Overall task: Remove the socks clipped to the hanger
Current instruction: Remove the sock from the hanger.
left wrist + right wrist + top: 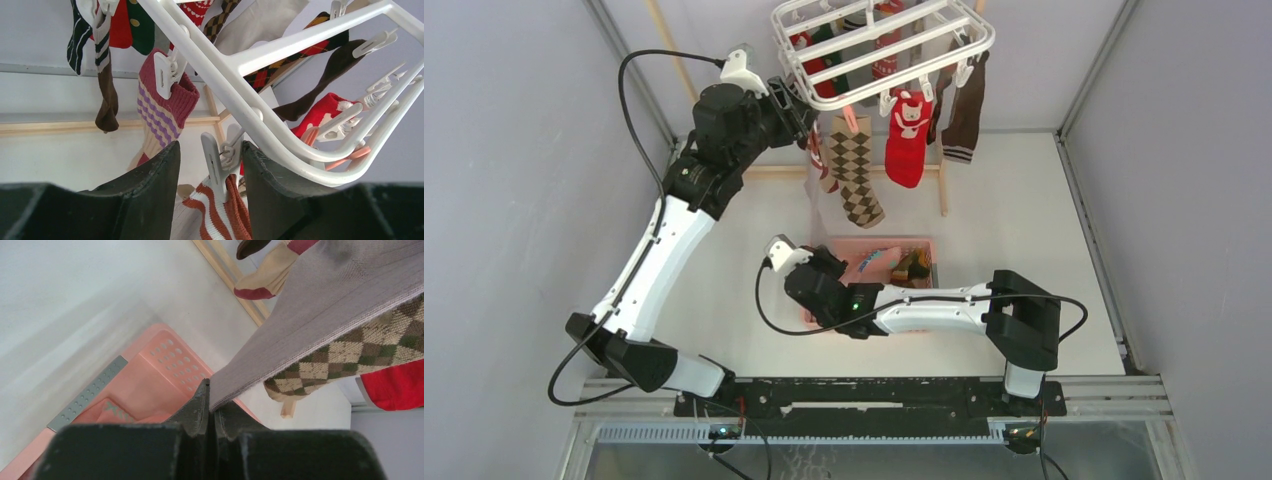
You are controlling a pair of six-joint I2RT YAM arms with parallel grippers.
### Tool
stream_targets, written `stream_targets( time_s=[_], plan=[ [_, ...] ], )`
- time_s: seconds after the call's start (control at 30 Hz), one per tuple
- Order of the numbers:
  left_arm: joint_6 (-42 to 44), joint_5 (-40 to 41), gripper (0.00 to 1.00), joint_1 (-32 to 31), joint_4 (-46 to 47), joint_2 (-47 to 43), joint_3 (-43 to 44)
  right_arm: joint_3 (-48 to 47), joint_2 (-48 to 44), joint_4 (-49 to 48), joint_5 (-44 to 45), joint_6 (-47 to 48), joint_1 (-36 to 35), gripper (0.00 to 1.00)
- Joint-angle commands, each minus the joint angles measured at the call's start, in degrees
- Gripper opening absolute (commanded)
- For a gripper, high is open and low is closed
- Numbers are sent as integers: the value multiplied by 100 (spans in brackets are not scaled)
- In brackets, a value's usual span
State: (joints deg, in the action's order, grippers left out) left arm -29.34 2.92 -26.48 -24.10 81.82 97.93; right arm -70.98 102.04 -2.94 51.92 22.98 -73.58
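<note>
Clearly soft and light, the socks [162, 110] hang clipped to the hanger [240, 90]. The right gripper [211, 392] is clamped on a grey sock's [320, 315] edge. The left gripper [210, 147] gapes half-wide around a clip [214, 165]; squeezing there should free the striped sock [220, 212].

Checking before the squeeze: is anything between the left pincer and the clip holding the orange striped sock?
Nothing visible. The clip hangs between the open fingers of the left pincer, the orange striped sock below it; a bar of the hanger runs close beside one finger.
</note>
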Motion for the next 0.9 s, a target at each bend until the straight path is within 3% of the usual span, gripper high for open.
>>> stream_targets(
  time_s=[0.0, 0.3, 0.53, 0.87],
  plan=[
    [87, 138, 53, -58, 479, 4, 60, -216, -15, 17, -86, -105, 10, 6],
    [90, 168, 49, -94, 423, 59, 188, -219, -10, 35, -86, -84, 28, 6],
    [96, 176, 64, -142, 297, 39, 228, -219, 10, 47, -70, -49, 38, 5],
    [69, 220, 65, -182, 219, -356, -56, -174, 5, 69, 60, -3, 97, 4]
  ],
)
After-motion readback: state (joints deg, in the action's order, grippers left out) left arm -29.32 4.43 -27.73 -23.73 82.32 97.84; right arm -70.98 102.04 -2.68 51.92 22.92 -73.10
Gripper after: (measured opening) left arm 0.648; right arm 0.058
